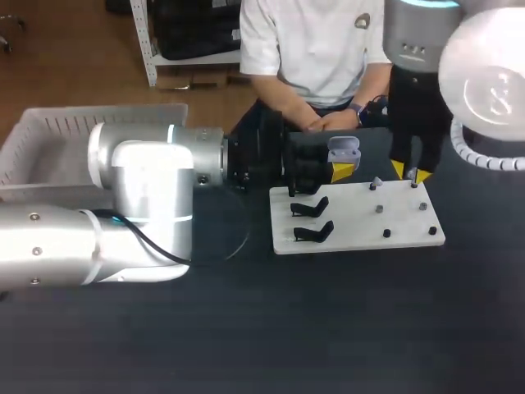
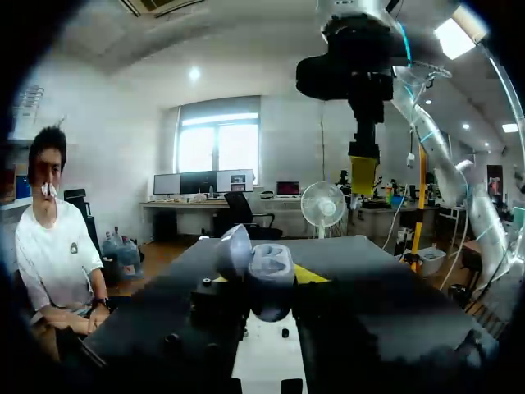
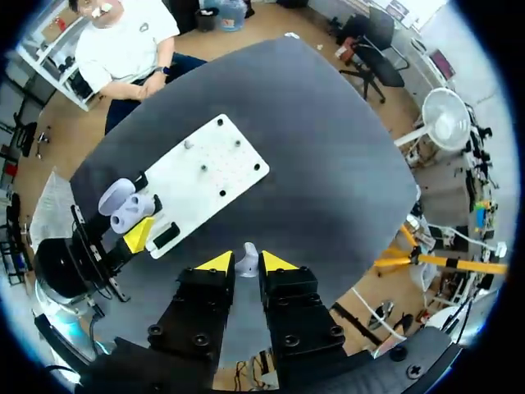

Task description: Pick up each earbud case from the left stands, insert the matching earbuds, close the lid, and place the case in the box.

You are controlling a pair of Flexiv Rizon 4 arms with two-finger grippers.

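Pale lilac earbud case (image 1: 344, 149), lid open, gripped by left pincer (image 1: 341, 166).

We count one white board (image 1: 358, 220); on it two black stands (image 1: 309, 208) show in the clear, and six small pegs (image 1: 380, 208), three and three; one open earbud case (image 1: 343, 150); two loose earbuds (image 3: 246, 262); one white box (image 1: 49, 144); two arms, the left arm (image 1: 139, 193) and the right arm (image 1: 420, 82).
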